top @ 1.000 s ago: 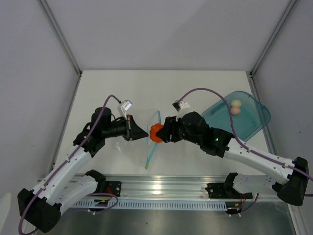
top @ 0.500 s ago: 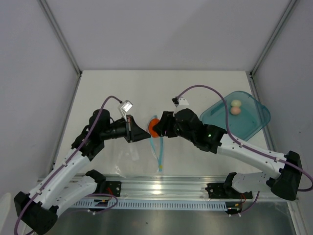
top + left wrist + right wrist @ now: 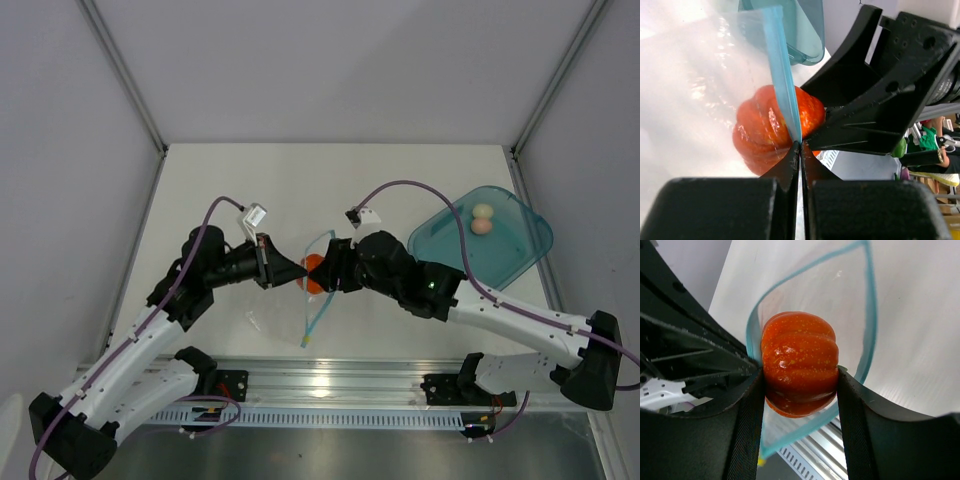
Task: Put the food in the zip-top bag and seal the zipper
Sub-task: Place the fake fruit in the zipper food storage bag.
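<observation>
Right now the left gripper (image 3: 800, 150) is clenched tight, its two black fingertips meeting on the rim of the clear crinkly plastic zip-top bag (image 3: 695, 85). The thin teal-blue zipper strip (image 3: 782, 85) runs straight up out of the pinch. Just beyond those tips, seen through the clear film, sits the orange-red ribbed roundish lump of food (image 3: 765, 130).

The right gripper (image 3: 800, 385) faces the left one tip to tip in the top view and is grasping that lump (image 3: 800, 370). One black finger presses each side of it, and the jaws stand about half apart around it. From the right wrist, the zipper strip (image 3: 870, 315) curves round the lump as an open loop, so the lump lies in the bag's gaping mouth. The left side of the loop is tucked beside the right gripper's left finger.

In the top view both grippers meet over the middle of the white table (image 3: 400, 170). The strip (image 3: 317, 315) trails from them toward the arm bases. Well off to the right of the right gripper lies a translucent teal plastic bin (image 3: 510, 255). In it are two small pale round pieces of food (image 3: 482, 222), one creamier and one pinker.
</observation>
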Controlling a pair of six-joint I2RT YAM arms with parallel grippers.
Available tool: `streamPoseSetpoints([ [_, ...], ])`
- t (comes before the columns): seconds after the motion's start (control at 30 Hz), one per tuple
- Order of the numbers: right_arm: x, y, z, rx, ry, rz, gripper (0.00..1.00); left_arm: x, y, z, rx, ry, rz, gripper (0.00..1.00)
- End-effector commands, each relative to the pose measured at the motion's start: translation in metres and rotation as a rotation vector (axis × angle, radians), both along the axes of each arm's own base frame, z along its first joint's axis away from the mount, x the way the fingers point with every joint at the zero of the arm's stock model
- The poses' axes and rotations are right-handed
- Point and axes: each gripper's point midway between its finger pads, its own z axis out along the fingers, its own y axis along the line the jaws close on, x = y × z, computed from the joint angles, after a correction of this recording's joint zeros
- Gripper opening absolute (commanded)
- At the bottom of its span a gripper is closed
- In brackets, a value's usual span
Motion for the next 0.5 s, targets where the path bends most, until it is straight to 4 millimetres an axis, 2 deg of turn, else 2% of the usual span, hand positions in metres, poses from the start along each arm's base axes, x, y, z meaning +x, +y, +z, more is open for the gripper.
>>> streamPoseSetpoints([
  [0.0,-0.011,-0.002,0.005,0.0,-0.036,0.06,0.23,0.004,-0.002,0.008,-0.035,-0.021,0.021,0.01],
  [0.1,-0.011,-0.003,-0.005,-0.018,-0.039,0.073,0.25,0.001,-0.006,0.012,-0.056,-0.018,-0.014,0.01],
  [0.17,-0.008,-0.004,-0.011,-0.032,-0.037,0.061,0.3,-0.002,-0.008,0.014,-0.07,-0.013,-0.033,0.01],
  [0.2,-0.005,-0.004,-0.013,-0.037,-0.037,0.052,0.34,-0.003,-0.009,0.017,-0.08,-0.018,-0.039,0.01],
  [0.23,-0.004,-0.004,-0.013,-0.04,-0.04,0.055,0.45,-0.006,-0.009,0.018,-0.086,-0.019,-0.051,0.01],
  [0.33,0.001,-0.003,-0.014,-0.044,-0.035,0.043,0.64,-0.009,-0.008,0.019,-0.091,-0.014,-0.053,0.01],
  [0.37,0.004,-0.005,-0.012,-0.046,-0.039,0.036,0.73,-0.009,-0.008,0.018,-0.087,-0.017,-0.051,0.01],
  [0.47,0.006,-0.009,-0.002,-0.039,-0.058,0.024,0.81,-0.007,-0.006,0.016,-0.067,-0.016,-0.038,0.01],
])
